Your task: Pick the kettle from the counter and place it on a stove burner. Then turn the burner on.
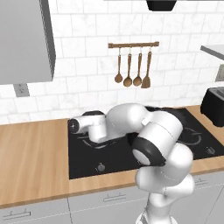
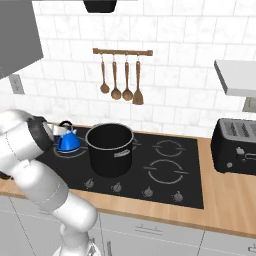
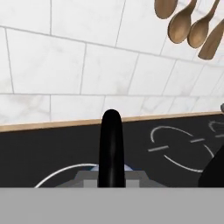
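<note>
kettle, the small bright blue cone-shaped one with a thin black handle and black knob (image 2: pixel 67 140), is sitting on the flat glossy black cooktop glass (image 2: pixel 195 170), on the rear left round double-ring burner outline of thin grey lines (image 2: pixel 75 151), just left of the big black pot with steel handles (image 2: pixel 110 148) and apart from it. judging by its size it is likely handling light and rigid, with a smooth painted body that would be slipping under a side squeeze, so the arched handle on top is looking like the place to take hold. in the hand view the black handle (image 3: pixel 111 148) is rising straight up at the bottom centre, with a sliver of blue lid beneath, so the claw is sitting right at or over the kettle's top. i cannot tell whether the claw is gripping the handle or standing wide beside it, since its tips are not separately readable. in the right base view the wrist is meeting the kettle from the left. the long light-brown wood-grain counter (image 1: pixel 30 153) is lying to the cooktop's left.
</note>
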